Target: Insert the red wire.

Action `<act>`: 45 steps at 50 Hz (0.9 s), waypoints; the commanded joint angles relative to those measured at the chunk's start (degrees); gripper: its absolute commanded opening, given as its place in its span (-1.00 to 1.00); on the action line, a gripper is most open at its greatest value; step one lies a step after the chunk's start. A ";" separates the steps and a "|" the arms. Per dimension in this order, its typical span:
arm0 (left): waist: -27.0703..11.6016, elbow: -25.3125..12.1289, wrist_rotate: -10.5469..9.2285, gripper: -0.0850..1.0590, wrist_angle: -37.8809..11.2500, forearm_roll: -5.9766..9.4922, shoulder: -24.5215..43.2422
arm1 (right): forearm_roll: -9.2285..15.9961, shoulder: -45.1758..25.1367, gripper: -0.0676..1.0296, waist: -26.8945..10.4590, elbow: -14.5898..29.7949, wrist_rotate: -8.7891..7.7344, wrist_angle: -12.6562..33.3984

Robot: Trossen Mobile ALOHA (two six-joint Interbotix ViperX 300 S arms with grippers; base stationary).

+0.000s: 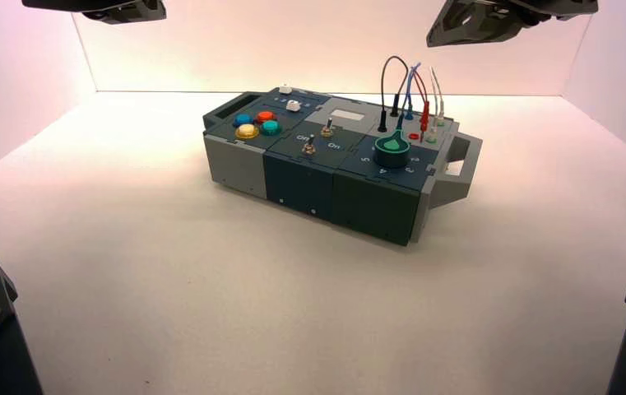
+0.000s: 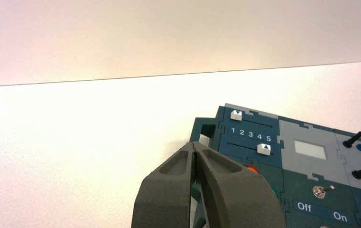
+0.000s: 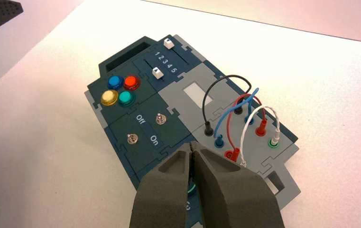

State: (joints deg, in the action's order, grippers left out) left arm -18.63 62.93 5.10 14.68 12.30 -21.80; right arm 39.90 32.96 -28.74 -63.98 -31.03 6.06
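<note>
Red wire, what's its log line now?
red wire: near plug beside red socket | left gripper: shut, raised left | right gripper: shut, raised right

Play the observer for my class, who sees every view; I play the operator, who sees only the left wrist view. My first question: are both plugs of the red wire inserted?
Observer: No. The red wire's near plug stands beside the near red socket, not in it.
Operator: Is the right gripper holding it?
Observer: No, the right gripper is shut with nothing in it.
Operator: What stands next to the red wire on its right?
Observer: The white wire, arching up from the box.
</note>
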 commanded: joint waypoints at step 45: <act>-0.26 -0.97 -0.09 -0.91 0.62 0.00 -0.26 | 0.26 -3.87 -0.92 -0.26 -0.09 0.62 -2.20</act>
State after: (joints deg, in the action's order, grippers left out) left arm -18.63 62.84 5.10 14.77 12.30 -21.80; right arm 40.08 30.94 -28.83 -64.78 -30.50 5.27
